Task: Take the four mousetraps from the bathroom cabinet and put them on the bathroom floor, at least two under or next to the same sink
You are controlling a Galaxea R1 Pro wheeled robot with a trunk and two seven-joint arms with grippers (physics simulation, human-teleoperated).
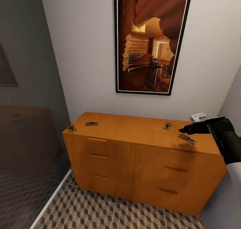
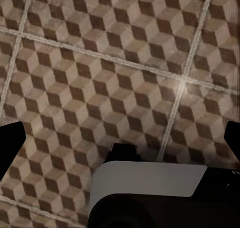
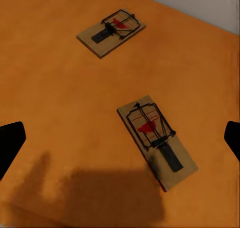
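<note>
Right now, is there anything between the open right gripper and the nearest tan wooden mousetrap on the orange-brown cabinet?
No. In the right wrist view, only bare cabinet top lies between the right gripper and the nearest mousetrap.

Four mousetraps lie flat on cabinet (image 1: 134, 130) top: two at left end (image 1: 71, 128) (image 1: 91, 123), two at right (image 1: 167, 126) (image 1: 187, 139). Tan boards, red marks.

The cabinet (image 1: 140, 145) looked smooth orange-brown wood; the mousetraps (image 3: 157, 140) were tan wood with dark metal bars; the bathroom floor (image 2: 120, 63) was matt tile.
</note>
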